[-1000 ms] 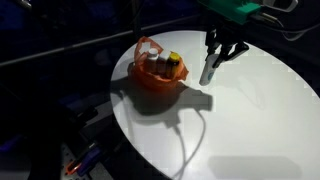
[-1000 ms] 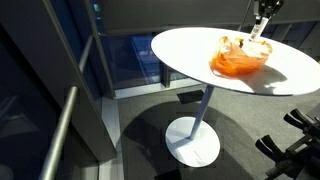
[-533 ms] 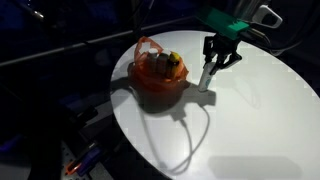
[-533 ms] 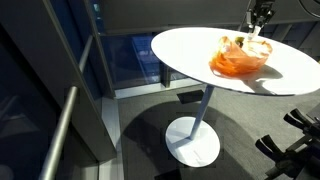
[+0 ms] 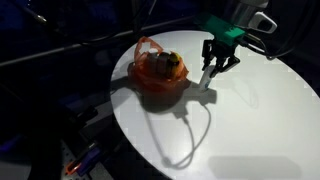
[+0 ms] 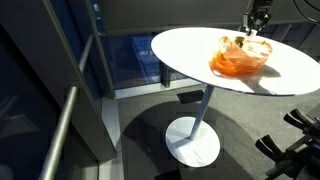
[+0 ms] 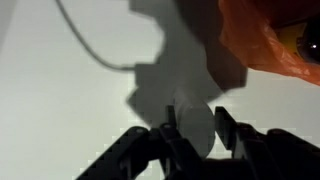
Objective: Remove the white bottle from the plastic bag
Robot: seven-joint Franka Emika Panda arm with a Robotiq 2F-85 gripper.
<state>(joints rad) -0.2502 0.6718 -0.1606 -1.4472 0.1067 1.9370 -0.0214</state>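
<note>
The white bottle [image 5: 207, 74] stands nearly upright on the round white table [image 5: 250, 130], just beside the orange plastic bag [image 5: 158, 78]. My gripper [image 5: 218, 61] is opening around the bottle's top. In the wrist view the bottle [image 7: 196, 122] sits between the two dark fingers [image 7: 228, 130]; the orange bag [image 7: 262, 45] fills the upper right corner. In an exterior view the gripper [image 6: 257, 22] and bottle [image 6: 253, 32] are at the table's far edge behind the bag [image 6: 238, 58]. The bag still holds a yellow and dark item [image 5: 172, 66].
The table [image 6: 190, 45] stands on a single white pedestal with a round base [image 6: 193, 141]. A light grey railing [image 6: 60, 130] and dark furniture surround it. The bag and arm cast dark shadows on the tabletop [image 5: 190, 120].
The gripper has carried the bottle down and slightly toward the bag; the bottle's base now rests on the table. The bag has not moved.
</note>
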